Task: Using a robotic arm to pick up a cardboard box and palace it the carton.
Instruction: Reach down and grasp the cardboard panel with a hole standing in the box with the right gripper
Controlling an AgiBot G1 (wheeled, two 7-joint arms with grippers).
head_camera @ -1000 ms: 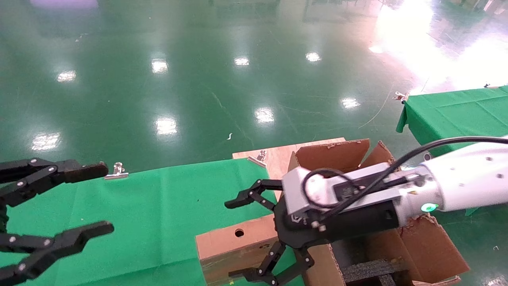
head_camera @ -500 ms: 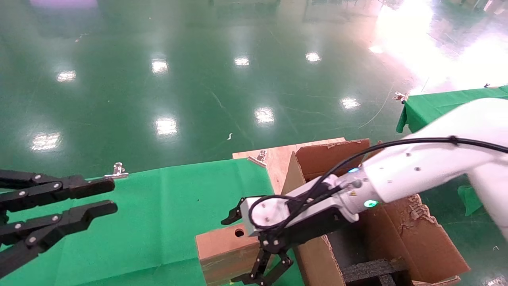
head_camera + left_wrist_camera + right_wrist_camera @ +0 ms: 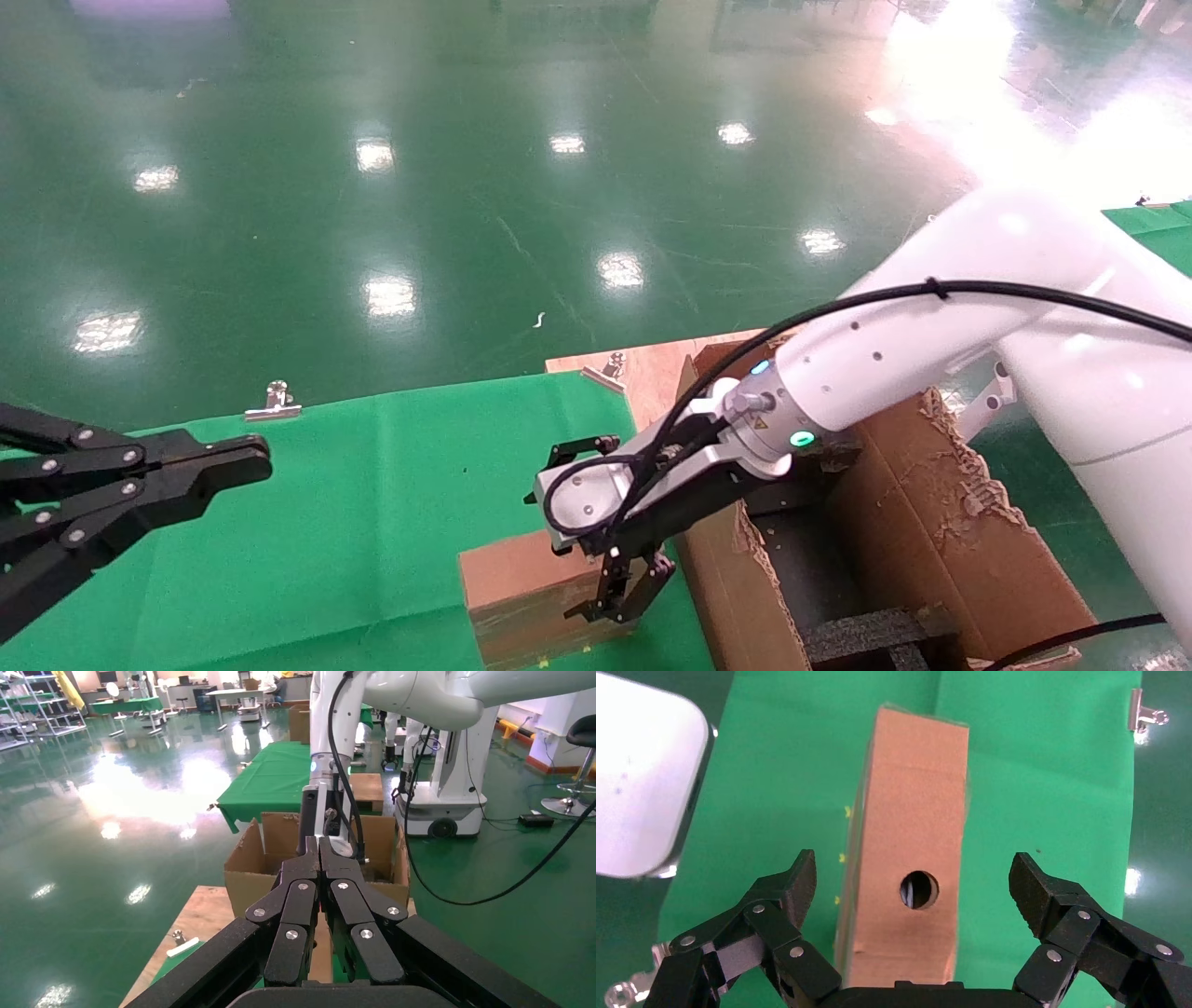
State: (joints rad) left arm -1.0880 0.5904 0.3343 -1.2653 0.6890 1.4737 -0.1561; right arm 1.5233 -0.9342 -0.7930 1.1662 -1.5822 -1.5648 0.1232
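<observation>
The small brown cardboard box (image 3: 512, 587) stands on its edge on the green cloth, just left of the large torn carton (image 3: 941, 531). My right gripper (image 3: 570, 550), on the white arm, hangs over the box and points down. It is open, with one finger on each side of the box and not touching it. The right wrist view shows the box (image 3: 912, 811) and its round hole (image 3: 919, 889) between the spread fingers (image 3: 796, 881) of that gripper (image 3: 916, 881). My left gripper (image 3: 244, 463) is shut and empty at the left, also in its wrist view (image 3: 320, 846).
The green cloth table (image 3: 372, 466) runs left of the box. A bare wooden board (image 3: 652, 368) lies behind the carton, with metal clips (image 3: 275, 401) at the cloth's far edge. Black foam inserts (image 3: 866, 634) sit inside the carton. A shiny green floor lies beyond.
My right gripper swung left from above the carton, turned to point down and now straddles the small box. My left gripper's fingers closed.
</observation>
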